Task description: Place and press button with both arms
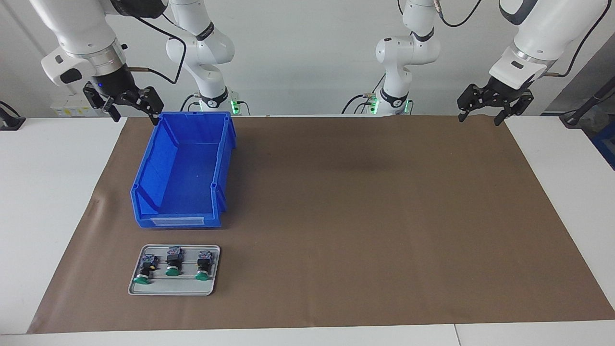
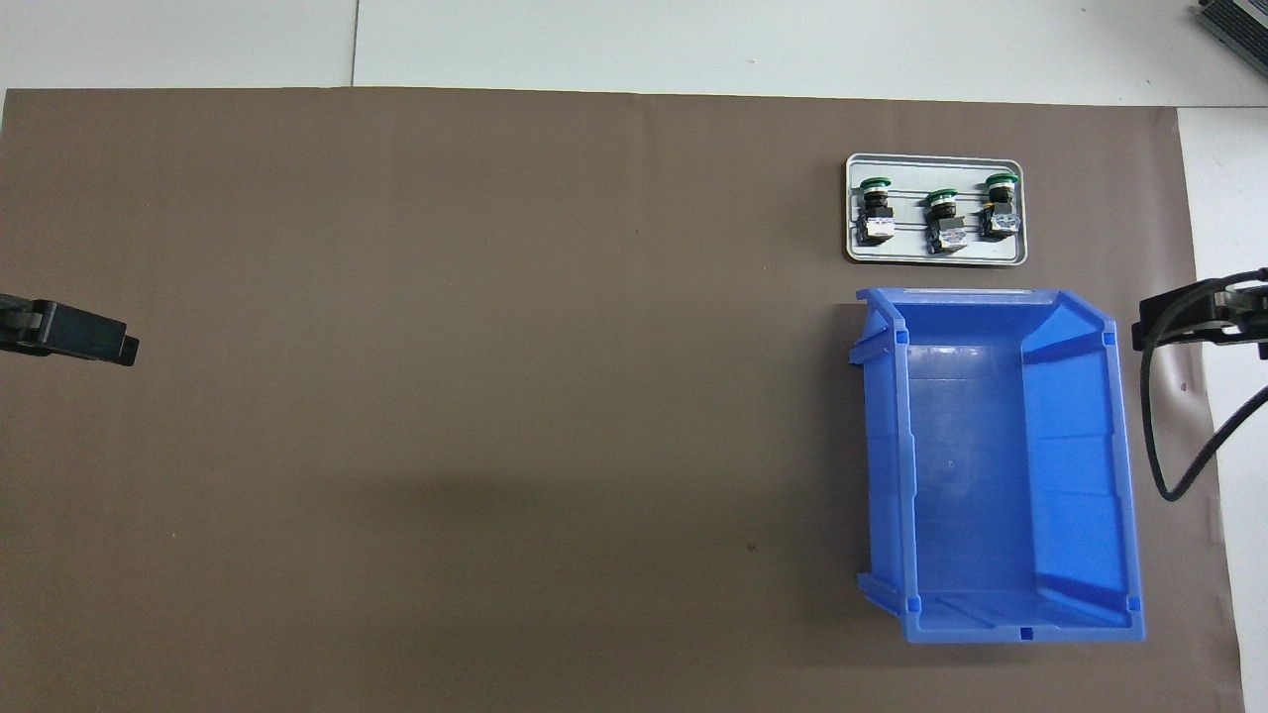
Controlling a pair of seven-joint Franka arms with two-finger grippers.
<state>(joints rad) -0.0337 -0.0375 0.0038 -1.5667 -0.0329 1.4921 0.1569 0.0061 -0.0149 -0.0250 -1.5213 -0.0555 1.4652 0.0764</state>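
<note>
Facing view: left end effector [image 1: 496,106] upper right of frame, raised over bench edge, fingers spread, holding nothing. Right end effector [image 1: 126,100] upper left, fingers spread, holding nothing, above blue bin [image 1: 185,173] corner. Three green-capped buttons [image 1: 173,262] lie on grey tray [image 1: 170,287], lower left, below bin.

Overhead view: tray [image 2: 936,257] upper right, buttons [image 2: 943,220] in row, caps upward in frame. Bin [image 2: 1001,475] below tray. Brown mat [image 2: 446,396] covers bench.

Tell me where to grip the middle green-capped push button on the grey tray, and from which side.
Grip the middle green-capped push button across its black cylindrical body, coming from above. It lies on its side on the flat grey metal tray, cap pointing away from the robots, so the body's flanks are exposed; neighbouring buttons leave gaps for the fingers.
</note>
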